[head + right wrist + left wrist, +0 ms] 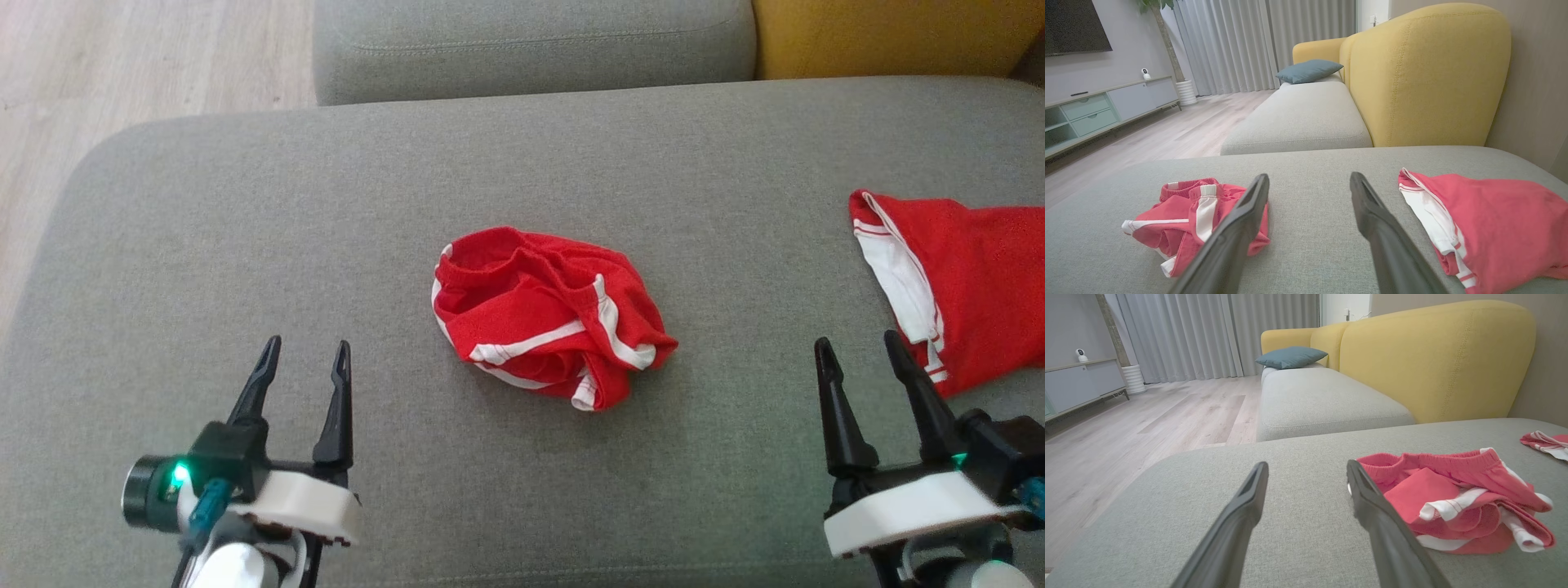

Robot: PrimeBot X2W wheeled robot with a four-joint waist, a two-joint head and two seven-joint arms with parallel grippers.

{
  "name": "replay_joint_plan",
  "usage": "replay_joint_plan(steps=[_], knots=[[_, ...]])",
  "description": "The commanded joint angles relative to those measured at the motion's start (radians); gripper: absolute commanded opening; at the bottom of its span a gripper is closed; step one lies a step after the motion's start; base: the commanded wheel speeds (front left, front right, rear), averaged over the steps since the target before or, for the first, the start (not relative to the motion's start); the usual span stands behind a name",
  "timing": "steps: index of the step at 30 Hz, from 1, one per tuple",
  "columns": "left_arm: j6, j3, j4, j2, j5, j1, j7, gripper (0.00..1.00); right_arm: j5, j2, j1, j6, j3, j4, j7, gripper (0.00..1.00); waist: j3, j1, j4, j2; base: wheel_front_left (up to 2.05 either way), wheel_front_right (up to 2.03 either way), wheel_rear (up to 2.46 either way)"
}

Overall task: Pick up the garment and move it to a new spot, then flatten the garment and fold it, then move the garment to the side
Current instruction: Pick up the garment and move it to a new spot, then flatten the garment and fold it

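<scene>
A crumpled red garment with white stripes (551, 318) lies in a heap at the middle of the grey sofa cushion (245, 245). It sits to the right of the fingers in the left wrist view (1453, 502) and to their left in the right wrist view (1196, 220). My left gripper (304, 351) hovers open at the lower left, well clear of the heap. My right gripper (857, 347) stands open at the lower right, nothing between its fingers.
A second red and white garment (955, 286) lies at the cushion's right edge, close beside my right gripper. Behind are another grey seat (531, 41), a yellow backrest (890, 37) and a teal pillow (1290, 356). Wooden floor (122, 65) lies off the left.
</scene>
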Motion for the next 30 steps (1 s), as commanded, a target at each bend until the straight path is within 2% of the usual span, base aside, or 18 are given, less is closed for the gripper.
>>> replay_joint_plan(steps=[1,21,24,30], knots=[[0.006,0.04,-0.038,0.021,-0.003,-0.029,-0.012,1.0,-0.003,-0.005,-0.014,-0.001,0.025,-0.041,0.003,1.0,0.001,0.0,0.0,-0.0001,0.0,0.0,0.0],[0.011,0.028,-0.044,0.022,0.0,-0.053,-0.012,1.0,-0.014,-0.018,-0.041,-0.001,0.057,-0.02,0.028,1.0,0.023,0.0,0.005,-0.0001,0.0,0.0,0.0],[0.013,0.022,-0.05,0.02,0.005,-0.069,-0.012,1.0,-0.016,-0.035,-0.068,-0.001,0.101,0.0,0.041,1.0,0.041,0.0,0.011,-0.0001,0.0,0.0,0.0],[0.01,0.004,-0.061,0.004,0.018,-0.118,-0.012,1.0,0.011,-0.07,-0.185,-0.001,0.262,0.099,0.057,1.0,0.099,0.0,0.039,-0.0001,0.0,0.0,0.0]])
